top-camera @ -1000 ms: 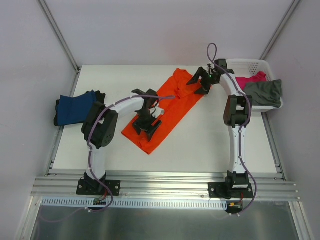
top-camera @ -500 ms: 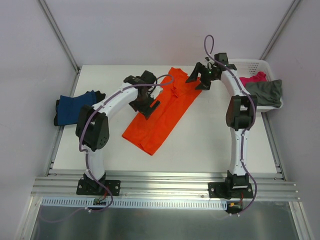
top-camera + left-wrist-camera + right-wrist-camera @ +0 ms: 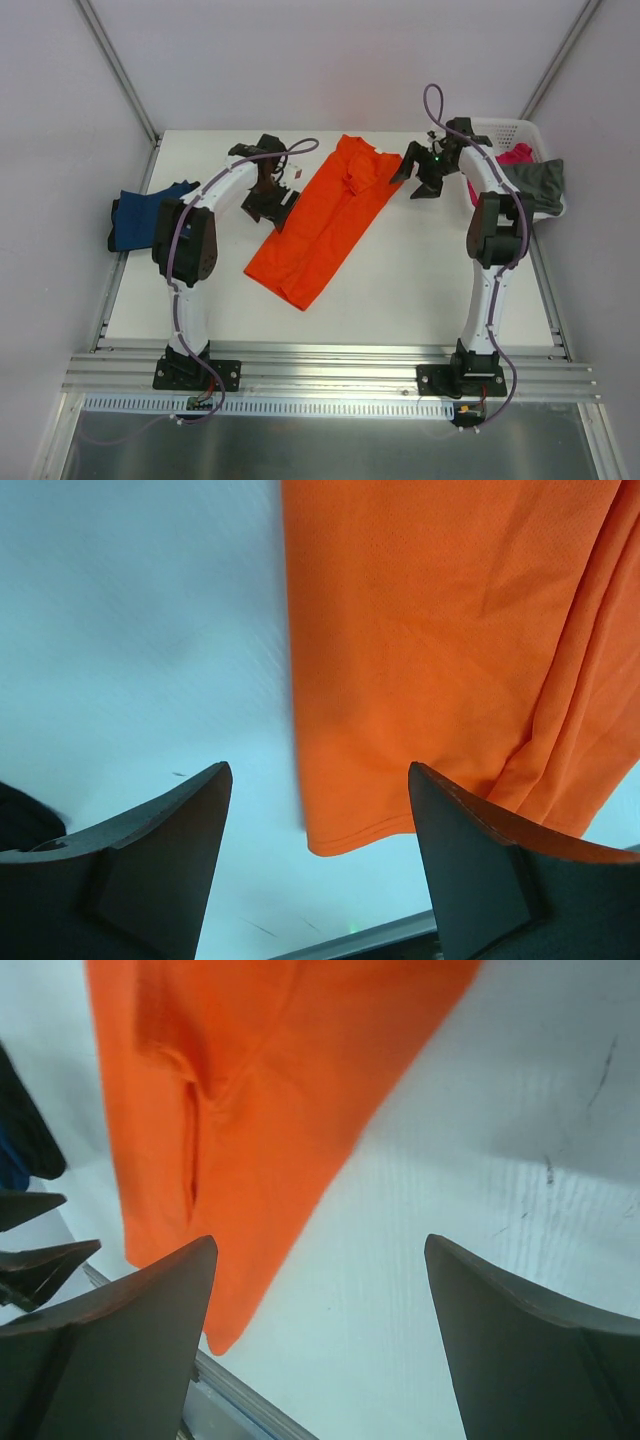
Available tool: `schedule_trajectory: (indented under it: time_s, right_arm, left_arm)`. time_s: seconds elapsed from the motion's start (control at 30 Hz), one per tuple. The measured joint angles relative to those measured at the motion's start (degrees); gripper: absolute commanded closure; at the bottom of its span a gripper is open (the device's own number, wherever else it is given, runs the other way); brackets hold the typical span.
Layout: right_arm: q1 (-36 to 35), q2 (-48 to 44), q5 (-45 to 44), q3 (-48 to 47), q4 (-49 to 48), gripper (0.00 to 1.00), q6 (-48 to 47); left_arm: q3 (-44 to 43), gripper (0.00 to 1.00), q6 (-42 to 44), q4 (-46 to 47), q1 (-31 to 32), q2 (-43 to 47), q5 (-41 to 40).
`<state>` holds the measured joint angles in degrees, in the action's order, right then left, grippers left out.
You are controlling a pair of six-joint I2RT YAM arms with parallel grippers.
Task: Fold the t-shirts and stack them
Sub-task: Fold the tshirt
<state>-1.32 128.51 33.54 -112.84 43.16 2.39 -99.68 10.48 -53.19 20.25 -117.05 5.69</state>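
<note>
The orange t-shirt (image 3: 325, 220) lies folded lengthwise in a long diagonal strip on the white table (image 3: 420, 280). It also shows in the left wrist view (image 3: 440, 650) and the right wrist view (image 3: 230, 1090). My left gripper (image 3: 272, 205) is open and empty, above the table just left of the strip. My right gripper (image 3: 420, 180) is open and empty, just right of the strip's far end. The navy t-shirt (image 3: 148, 216) lies folded at the table's left edge. The magenta t-shirt (image 3: 510, 157) and the grey-olive t-shirt (image 3: 535, 185) lie in the basket.
The white lattice basket (image 3: 495, 130) stands at the table's back right corner. Metal frame rails (image 3: 330, 375) run along the near edge, where both arm bases are bolted.
Both grippers have let go of the orange shirt and drawn apart: the left moved left and back off the cloth, the right moved right toward the basket. The shirt now lies flat.
</note>
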Motion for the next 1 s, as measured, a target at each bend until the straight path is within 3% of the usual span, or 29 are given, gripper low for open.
schedule_trajectory:
  time_s: [0.43,1.0]
  right_arm:
    - [-0.17,10.12,-4.59,-7.02,1.68,0.11,1.09]
    - [-3.15,16.11,-4.42,-16.79,-1.05,0.11,3.65]
  left_arm:
    - [8.04,0.29,-2.43,-0.28,-6.05,-0.79,7.76]
    - [15.76,0.30,-3.13,-1.84,-5.40,-0.63,15.06]
